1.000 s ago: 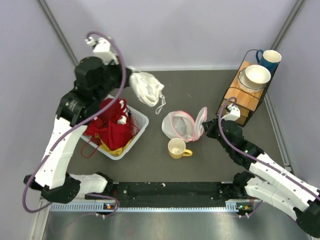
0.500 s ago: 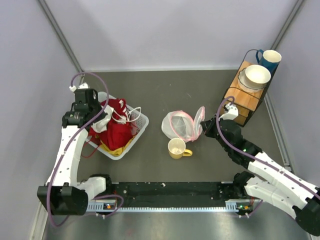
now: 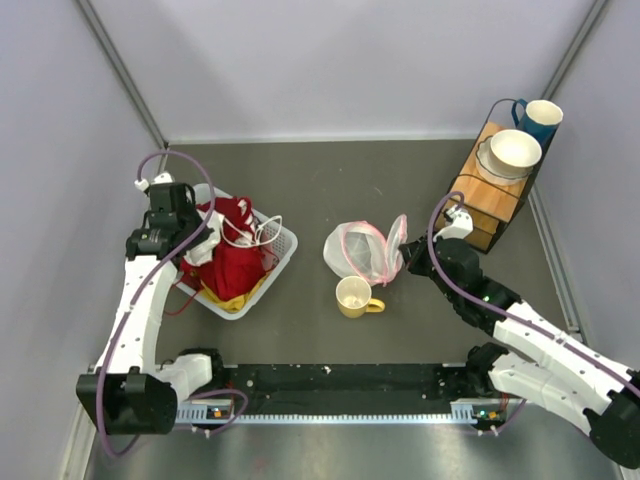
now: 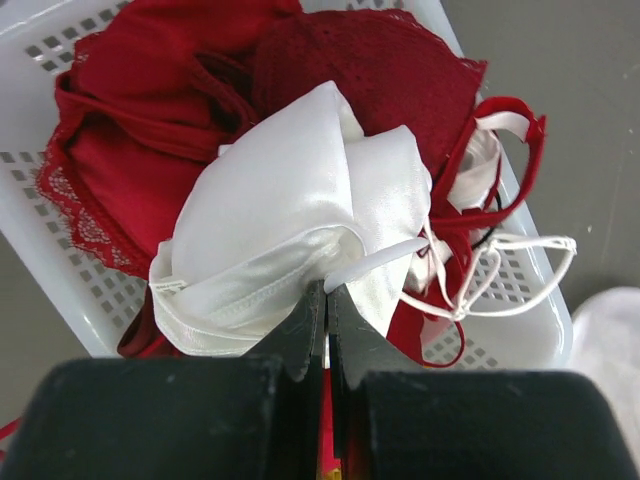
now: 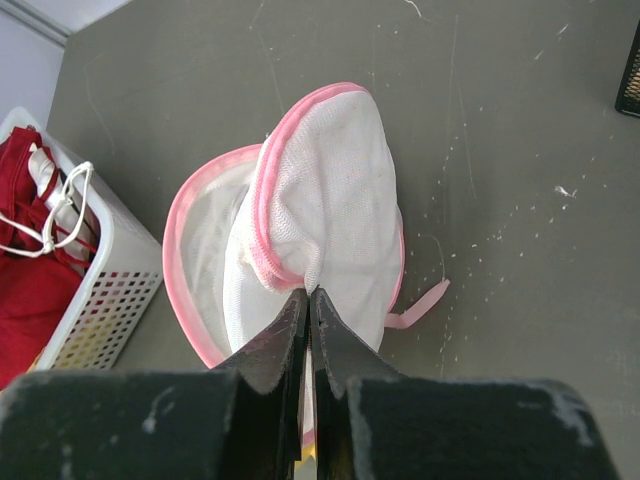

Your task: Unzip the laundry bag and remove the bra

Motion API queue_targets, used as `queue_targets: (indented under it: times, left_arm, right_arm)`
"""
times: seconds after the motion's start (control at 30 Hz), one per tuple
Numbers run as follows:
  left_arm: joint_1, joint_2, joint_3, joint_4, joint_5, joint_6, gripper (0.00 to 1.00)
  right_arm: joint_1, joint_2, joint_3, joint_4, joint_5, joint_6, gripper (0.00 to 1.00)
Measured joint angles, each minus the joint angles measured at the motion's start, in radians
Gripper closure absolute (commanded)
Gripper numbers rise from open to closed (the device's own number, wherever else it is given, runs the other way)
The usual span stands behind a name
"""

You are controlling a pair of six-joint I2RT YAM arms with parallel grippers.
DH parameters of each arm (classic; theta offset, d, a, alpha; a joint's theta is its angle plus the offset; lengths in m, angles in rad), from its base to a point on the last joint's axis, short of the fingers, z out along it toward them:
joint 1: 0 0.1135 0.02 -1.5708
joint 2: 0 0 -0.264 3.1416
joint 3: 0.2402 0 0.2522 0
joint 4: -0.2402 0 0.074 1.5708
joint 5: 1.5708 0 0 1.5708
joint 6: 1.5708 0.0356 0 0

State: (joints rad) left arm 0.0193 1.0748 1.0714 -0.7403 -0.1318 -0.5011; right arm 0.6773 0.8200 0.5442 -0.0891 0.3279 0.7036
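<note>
Nearest the arm bases, a yellow mug [image 3: 353, 296] was seen standing upright on the dark table [image 3: 330, 180], its handle turned toward the right arm. Just beyond it the laundry bag [image 3: 360, 250] was found near the middle of the table. Its pink zipper trim was parted and one mesh flap was raised on the right side.

That flap was pinched by the right gripper [image 3: 408, 256]. In the right wrist view the fingers [image 5: 290, 330] were pressed together on the mesh just under the pink edge. No gap was seen between them.

To the left, well apart from the bag, a white slatted basket [image 3: 283, 248] was filled with red clothes [image 3: 232, 262]. A little yellow cloth was visible at its near corner.

The bra [image 4: 290, 210] was seen lying on top of the red clothes inside the basket, its thin white straps [image 4: 530, 265] draped over the rim. Its near edge was clamped by the left gripper [image 4: 325, 295], whose jaws were closed tight on the satin fabric. In the top view this gripper [image 3: 192, 238] was placed over the basket's left part.

At the far right a wooden rack [image 3: 485, 200] was seen. A white bowl [image 3: 515, 150] had been set on top of it, with a blue mug [image 3: 540, 118] just behind.
</note>
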Motion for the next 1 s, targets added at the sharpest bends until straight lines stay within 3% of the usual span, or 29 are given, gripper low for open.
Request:
queue_targets:
  times: [0.03,0.07,0.17,0.33,0.37,0.6,0.77,1.0]
  left_arm:
    - [0.0,0.006,0.0,0.002,-0.019,-0.004,0.93]
    - [0.002,0.011,0.001,0.005,-0.033,-0.007,0.73]
    - [0.005,0.03,0.021,0.006,-0.043,-0.008,0.33]
    - [0.005,0.04,0.077,0.002,-0.063,-0.001,0.27]
    - [0.005,0.036,0.095,0.003,-0.072,0.005,0.21]
    - [0.005,-0.047,0.122,0.058,-0.086,0.018,0.21]
    - [0.005,-0.016,0.103,0.065,-0.086,0.003,0.41]
    - [0.005,-0.017,0.053,0.07,-0.093,-0.011,0.5]
  right_arm:
    - [0.0,-0.002,0.0,0.0,0.001,-0.002,1.0]
    - [0.0,-0.003,0.0,0.0,0.001,-0.003,1.0]
    - [0.0,-0.011,0.0,0.0,0.003,-0.005,1.0]
    - [0.0,-0.013,0.0,-0.001,0.005,-0.004,1.0]
    - [0.0,-0.013,0.0,-0.001,0.005,-0.004,1.0]
    - [0.0,-0.002,0.0,0.001,0.005,-0.003,1.0]
    - [0.0,0.015,0.0,0.002,0.002,-0.004,1.0]
    - [0.0,0.018,0.0,0.012,0.002,-0.003,1.0]
